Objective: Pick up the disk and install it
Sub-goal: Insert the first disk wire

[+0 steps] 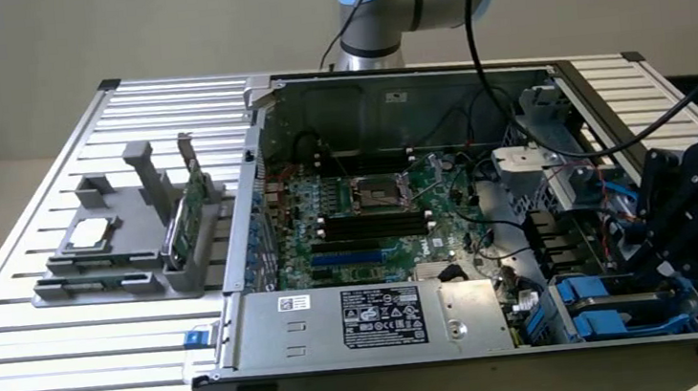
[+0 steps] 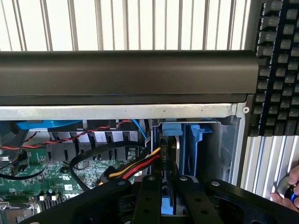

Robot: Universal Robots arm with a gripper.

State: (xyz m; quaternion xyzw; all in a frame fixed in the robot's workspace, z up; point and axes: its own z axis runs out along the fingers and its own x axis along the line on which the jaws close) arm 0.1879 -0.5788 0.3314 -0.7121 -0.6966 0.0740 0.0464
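In the wrist view my gripper (image 2: pixel 167 182) is shut on the disk (image 2: pixel 167 207), which I see edge-on as a thin upright slab with a blue carrier edge between the two black fingers (image 2: pixel 149 196). It stands in the blue drive bay (image 2: pixel 196 135) at the corner of the open computer case, next to yellow, red and black cables (image 2: pixel 140 163). In the exterior view the black gripper (image 1: pixel 667 271) reaches down into the case's near corner on the exterior view's right, just above the blue drive carriers (image 1: pixel 616 309). The gripper body hides the disk there.
The open case (image 1: pixel 257 166) holds a green motherboard (image 1: pixel 364 213) and a silver power supply (image 1: pixel 387 317). A grey fixture (image 1: pixel 125 265) with a square chip (image 1: pixel 91 235) and a green card (image 1: pixel 193 210) stands on the slatted table. A keyboard (image 2: pixel 280 70) and a person's hand (image 2: pixel 286 191) lie beside the case.
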